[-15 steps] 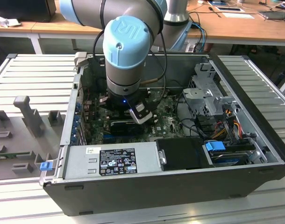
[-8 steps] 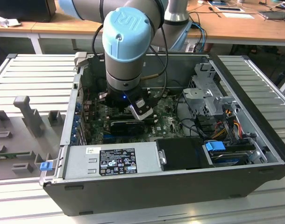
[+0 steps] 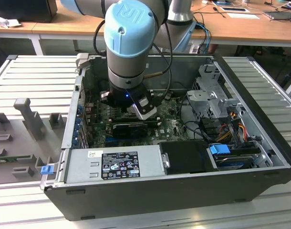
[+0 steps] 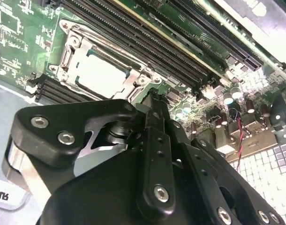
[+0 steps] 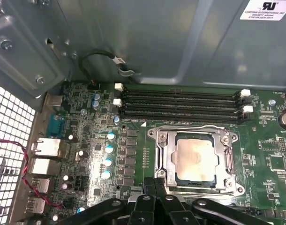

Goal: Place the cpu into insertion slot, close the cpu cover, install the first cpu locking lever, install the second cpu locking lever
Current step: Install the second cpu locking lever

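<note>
A: Exterior view. Grey-and-blue robot arm (image 3: 129,43) reaches down into the open dark-grey metal computer case (image 3: 183,191), which lies on its side on the ribbed grey worktop (image 3: 36,76). Its black tool (image 3: 136,106) hangs low over the green circuit board (image 3: 171,125), presumably to work at the socket. The arm's own bulk hides the socket from here.

B: Obstacles?

A: Silver power-supply box (image 3: 114,162) along the near wall, a drive cage with orange and yellow cables (image 3: 231,125) towards the exterior view's right. Tight access, top-down only.

B: Second wrist view?

A: The small square tan-silver cpu (image 4: 100,75) lies flat in the square dark-rimmed insertion slot (image 4: 63,58), with the silver metal cpu cover frame (image 4: 133,79) down around it. The tool's fingers meet tip to tip, clenched on nothing, just beside the socket's edge.

B: First wrist view?

A: Same: chip seated, frame over it, a thin wire locking lever (image 5: 199,190) along the socket's near side. Fingertips (image 5: 154,183) pressed together right by it. Long black memory slots (image 5: 180,104) run beyond the socket; capacitors (image 5: 107,154) stand beside it.
</note>
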Tool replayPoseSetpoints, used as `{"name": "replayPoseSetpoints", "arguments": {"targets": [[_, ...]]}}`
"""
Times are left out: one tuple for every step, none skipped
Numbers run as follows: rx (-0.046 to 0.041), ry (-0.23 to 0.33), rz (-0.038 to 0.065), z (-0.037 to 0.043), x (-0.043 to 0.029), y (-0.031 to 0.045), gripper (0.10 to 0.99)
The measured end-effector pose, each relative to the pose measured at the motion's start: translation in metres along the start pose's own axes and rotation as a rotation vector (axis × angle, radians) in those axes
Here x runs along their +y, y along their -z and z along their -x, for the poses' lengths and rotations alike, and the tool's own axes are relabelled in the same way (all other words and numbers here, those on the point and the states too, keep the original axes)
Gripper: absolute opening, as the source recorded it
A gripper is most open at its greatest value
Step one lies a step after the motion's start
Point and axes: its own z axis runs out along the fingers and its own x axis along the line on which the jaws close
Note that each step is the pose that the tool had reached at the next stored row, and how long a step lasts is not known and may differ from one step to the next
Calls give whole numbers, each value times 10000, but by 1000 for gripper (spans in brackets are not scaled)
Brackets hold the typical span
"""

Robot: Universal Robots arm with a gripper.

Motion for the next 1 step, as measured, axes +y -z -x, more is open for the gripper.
{"name": "replayPoseSetpoints", "arguments": {"targets": [[-1, -1, 1, 0, 0, 0, 106]]}}
